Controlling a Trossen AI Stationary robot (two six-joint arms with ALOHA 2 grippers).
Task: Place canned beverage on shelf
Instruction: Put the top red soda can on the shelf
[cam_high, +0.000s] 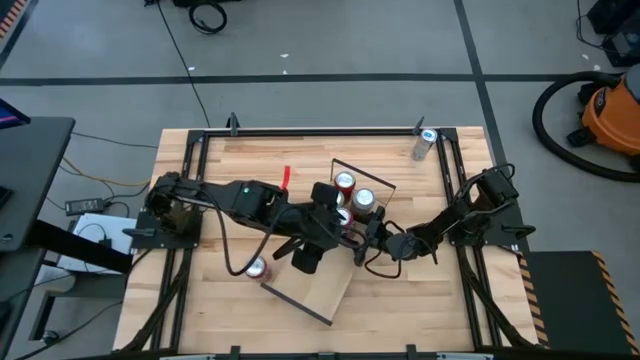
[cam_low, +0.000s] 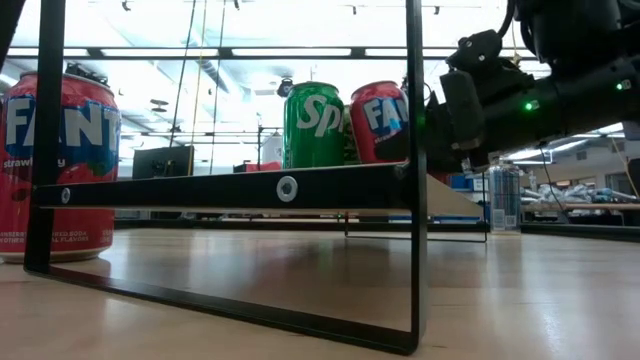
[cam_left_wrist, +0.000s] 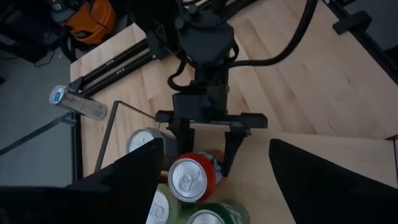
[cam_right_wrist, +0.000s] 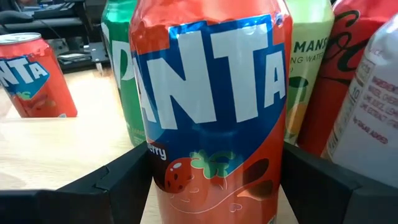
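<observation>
The shelf (cam_high: 325, 285) is a light-wood board with a black wire frame, lying slantwise at mid-table; the low view shows its edge (cam_low: 250, 188). Several cans stand on its far end, among them a green one (cam_low: 313, 125) and a red Fanta can (cam_right_wrist: 211, 106). My right gripper (cam_right_wrist: 217, 186) comes in from the table's right and is shut on that Fanta can (cam_left_wrist: 193, 177). My left gripper (cam_left_wrist: 214, 186) hovers open and empty above the cans. Another Fanta can (cam_high: 257, 268) stands on the tabletop left of the shelf. My right gripper holds the Fanta can by its lower side walls (cam_right_wrist: 155, 180), pinched between the two fingers (cam_left_wrist: 233, 149). The fingers come level from the table's right side. The can stands upright among the other cans on the shelf; its base is hidden.
A silver-and-blue can stands at the table's far right corner. A red strip sticks out from the left arm. Black rails run along the table's edges. The shelf's near end is bare board.
</observation>
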